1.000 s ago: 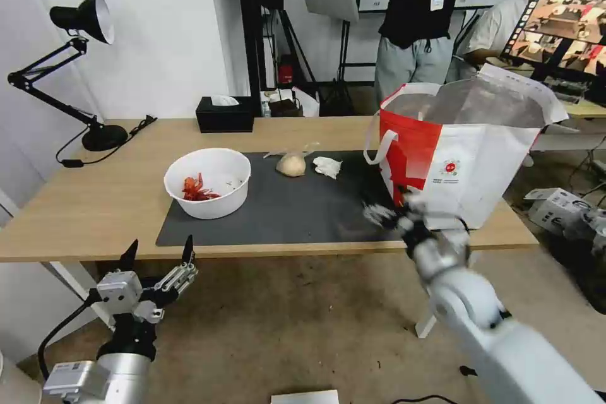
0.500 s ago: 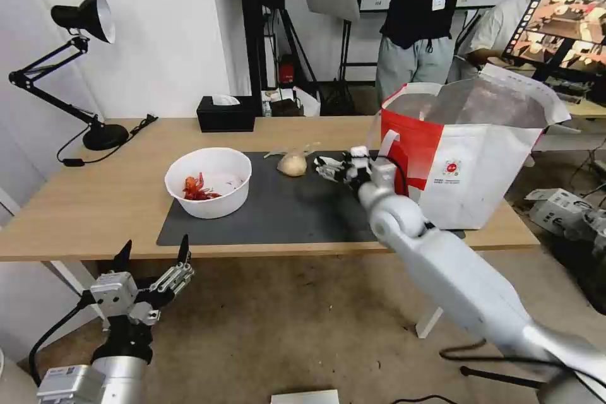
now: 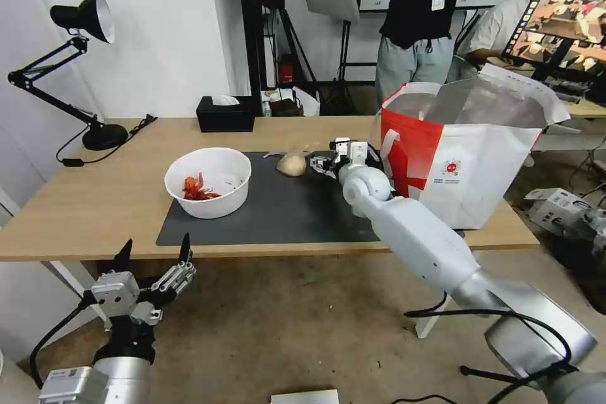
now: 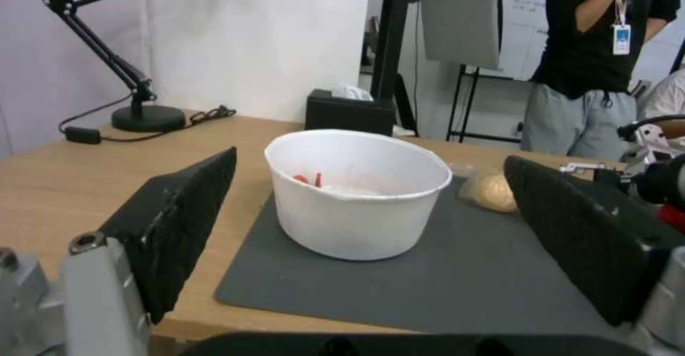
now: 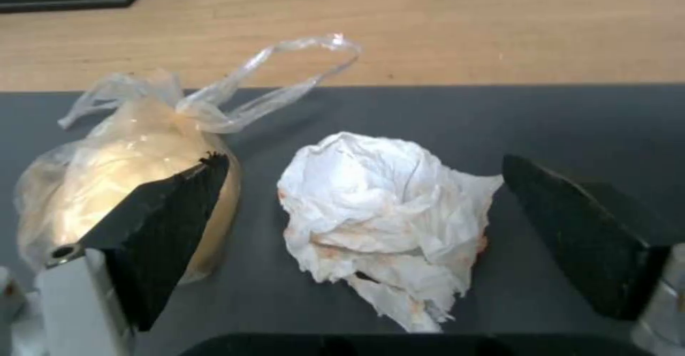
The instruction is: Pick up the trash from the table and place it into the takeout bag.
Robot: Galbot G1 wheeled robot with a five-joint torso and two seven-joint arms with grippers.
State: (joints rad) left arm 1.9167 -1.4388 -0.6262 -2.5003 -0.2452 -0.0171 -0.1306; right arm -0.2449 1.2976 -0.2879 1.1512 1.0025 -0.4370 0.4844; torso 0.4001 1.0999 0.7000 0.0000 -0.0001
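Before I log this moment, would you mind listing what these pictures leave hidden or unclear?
- Head view: the crumpled white tissue is covered by the right gripper, whose fingers straddle it in the right wrist view.
- Head view: the takeout bag shows foil lining; its wall hides the bottom.
- Left wrist view: the white round bowl has its near wall masking most of its contents.
- Right wrist view: one finger covers part of the clear bag with beige lump.

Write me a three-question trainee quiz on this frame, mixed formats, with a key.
1. True or false: the right gripper is shut on the tissue.
2. Which item lies right beside the tissue on the mat? A) bowl B) clear bag C) tissue box
3. Fill in: the left gripper hangs open, low in front of the ____ edge.

Key:
1. False: its fingers are open on either side of the tissue.
2. B: the clear bag; the bowl stands farther off.
3. table.
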